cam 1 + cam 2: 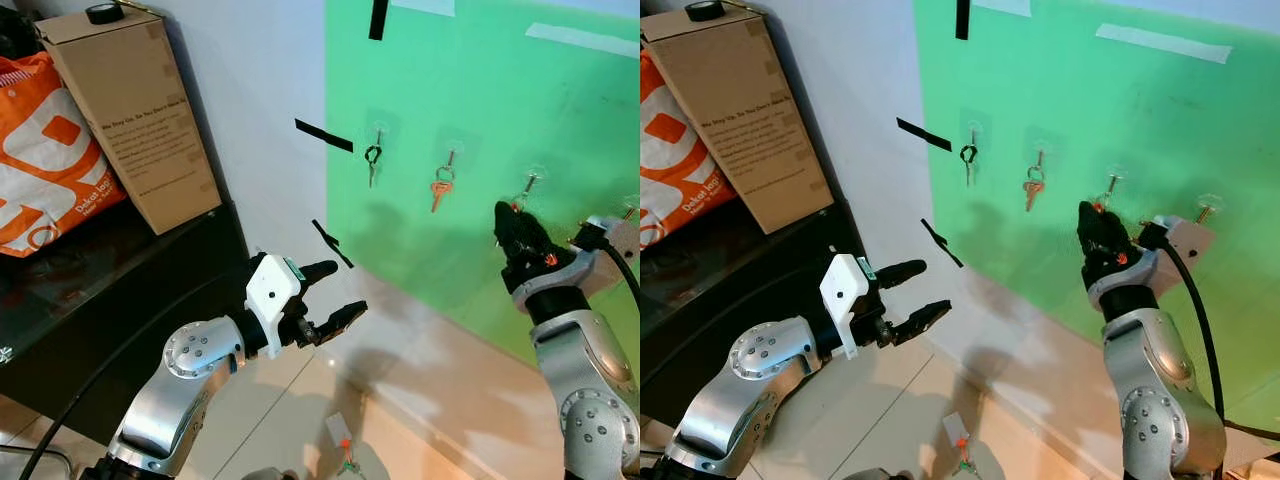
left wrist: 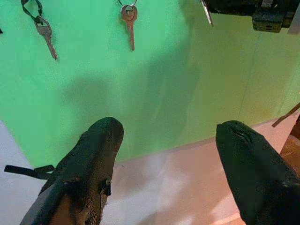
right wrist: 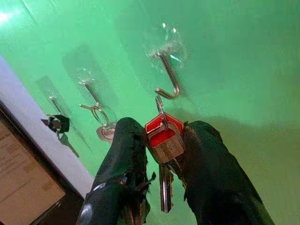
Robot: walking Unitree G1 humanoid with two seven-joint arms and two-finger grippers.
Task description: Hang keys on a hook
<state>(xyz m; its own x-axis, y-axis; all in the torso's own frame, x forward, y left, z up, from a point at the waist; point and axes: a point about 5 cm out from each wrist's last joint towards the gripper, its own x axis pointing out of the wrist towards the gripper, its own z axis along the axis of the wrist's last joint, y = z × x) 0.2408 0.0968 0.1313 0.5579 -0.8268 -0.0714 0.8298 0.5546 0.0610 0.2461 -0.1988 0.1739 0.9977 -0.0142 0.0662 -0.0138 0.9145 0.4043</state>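
Red-capped key (image 3: 162, 137) pinched in right tool (image 3: 161, 143)

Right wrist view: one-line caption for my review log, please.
Right gripper pinches a red-headed key, its ring just below an empty metal hook on the green wall.

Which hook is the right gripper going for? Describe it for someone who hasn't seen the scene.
On the green wall panel runs a row of clear hooks. Two already carry keys, the black-looped key and the orange key. The target hook is the next one, bare, just above the red-headed key in the right gripper.
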